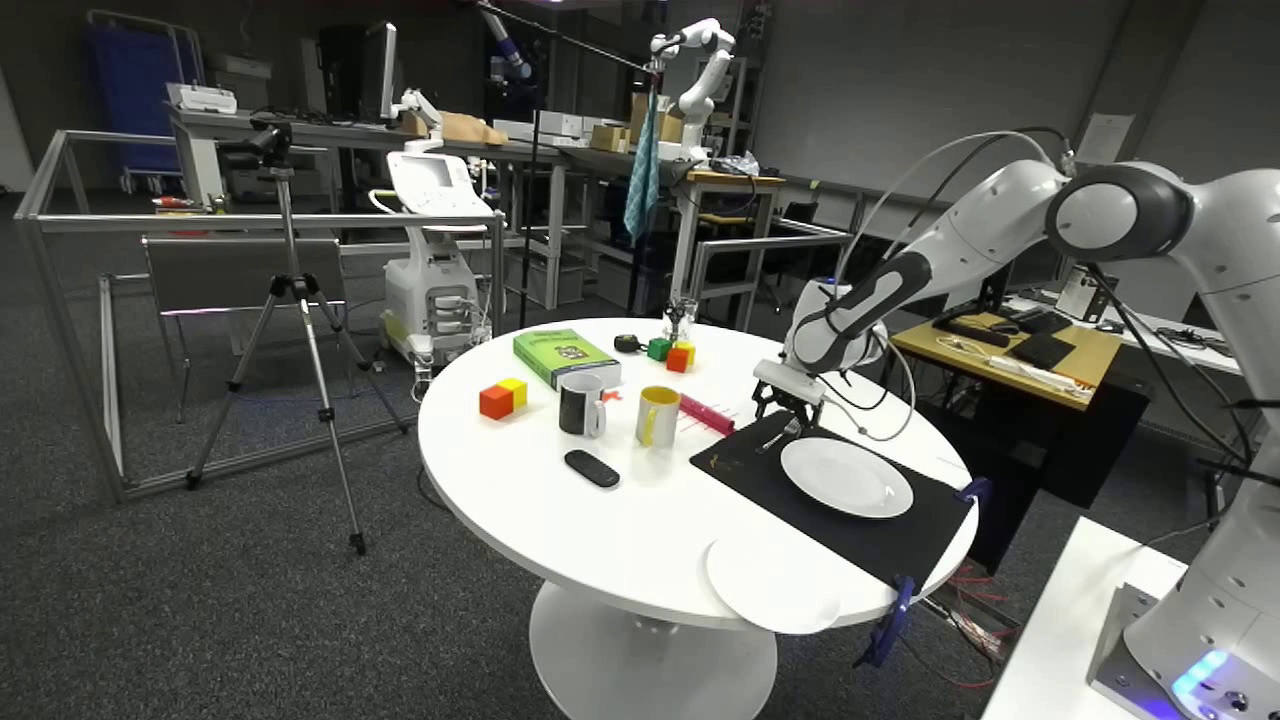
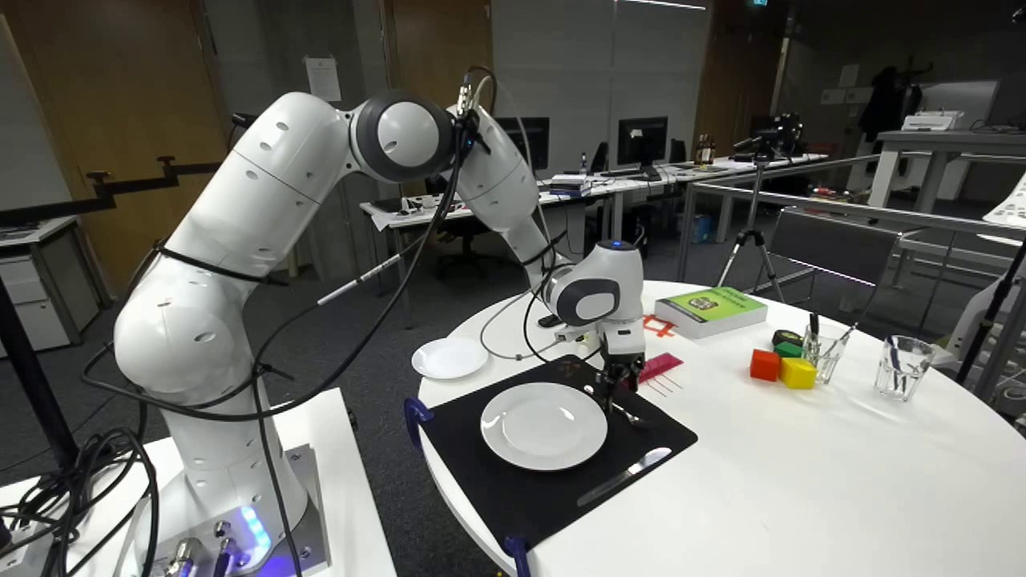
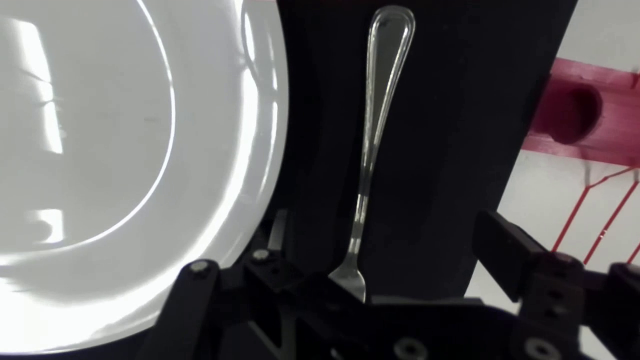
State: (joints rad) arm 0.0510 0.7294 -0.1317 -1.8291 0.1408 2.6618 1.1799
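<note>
My gripper (image 3: 385, 235) is open, its two fingers wide apart, low over the black placemat (image 2: 497, 493). It shows in both exterior views (image 1: 790, 403) (image 2: 619, 381). A silver fork (image 3: 367, 160) lies on the mat between the fingers in the wrist view, handle pointing away; its head is partly hidden behind the gripper. I cannot tell whether the fingers touch the mat. A white plate (image 3: 220, 125) lies beside the left finger, also seen in both exterior views (image 1: 846, 480) (image 2: 543, 426). A pink-red bar (image 3: 615, 115) lies beyond the mat's right edge.
A knife (image 2: 625, 477) lies on the mat. Two mugs (image 1: 575, 410) (image 1: 657, 415), a black remote (image 1: 592, 468), a green book (image 1: 566, 355), colored cubes (image 2: 781, 369), glasses (image 2: 902, 373) and a smaller white plate (image 2: 450, 358) stand around. Blue clamps (image 1: 885, 625) hold the mat's edge.
</note>
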